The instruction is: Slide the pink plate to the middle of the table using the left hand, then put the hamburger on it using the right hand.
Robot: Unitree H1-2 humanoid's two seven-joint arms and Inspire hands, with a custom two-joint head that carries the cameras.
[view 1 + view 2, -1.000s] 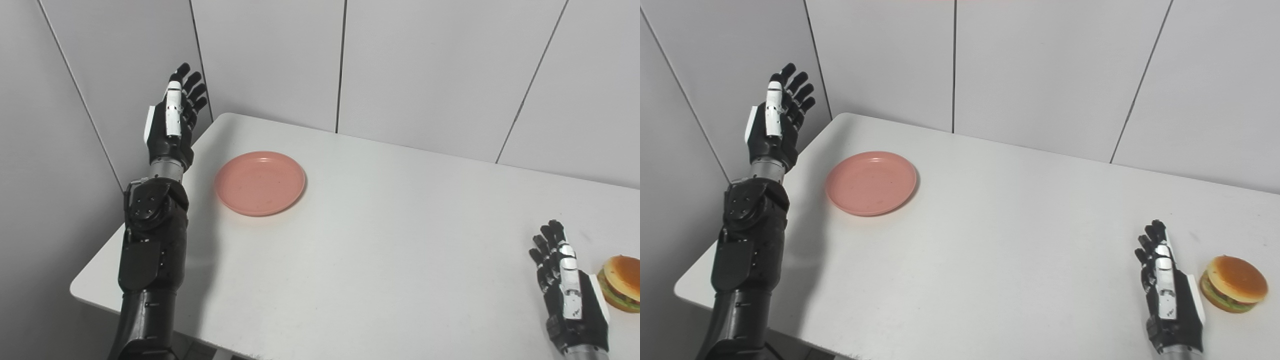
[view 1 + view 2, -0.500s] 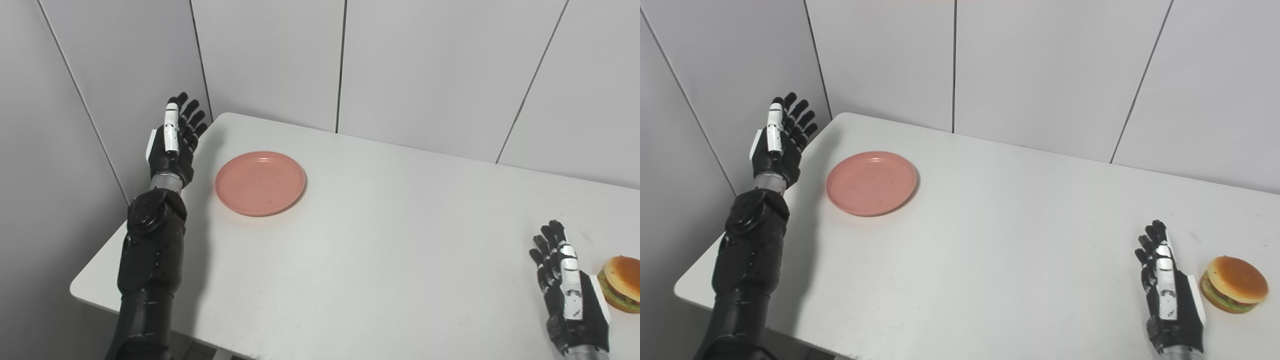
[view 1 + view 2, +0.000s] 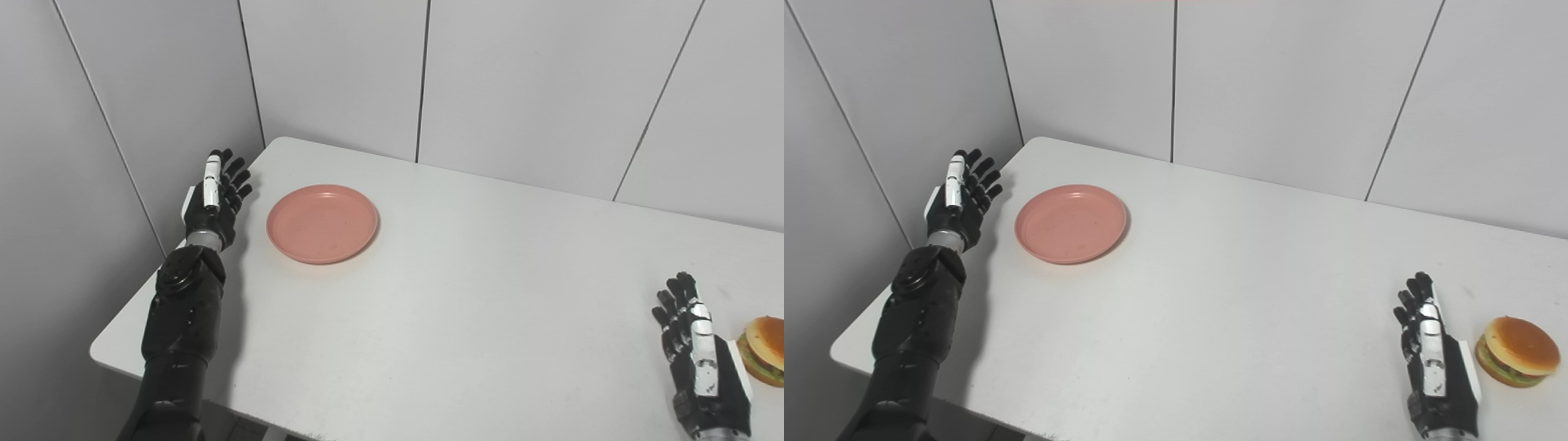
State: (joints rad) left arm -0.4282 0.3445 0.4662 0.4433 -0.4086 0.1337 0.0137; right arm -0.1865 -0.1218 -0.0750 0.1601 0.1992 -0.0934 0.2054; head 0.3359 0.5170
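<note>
Pink plate (image 3: 322,223) round, shallow, seemingly bare, hamburger (image 3: 1517,350) layered

Both views look down from the robot's head at the near edge of the white table (image 3: 465,294), facing its far edge and the grey wall panels (image 3: 1274,86) behind. The two views sit side by side at middling range; both share the far-left corner and near-left corner, slightly offset sideways.
</note>
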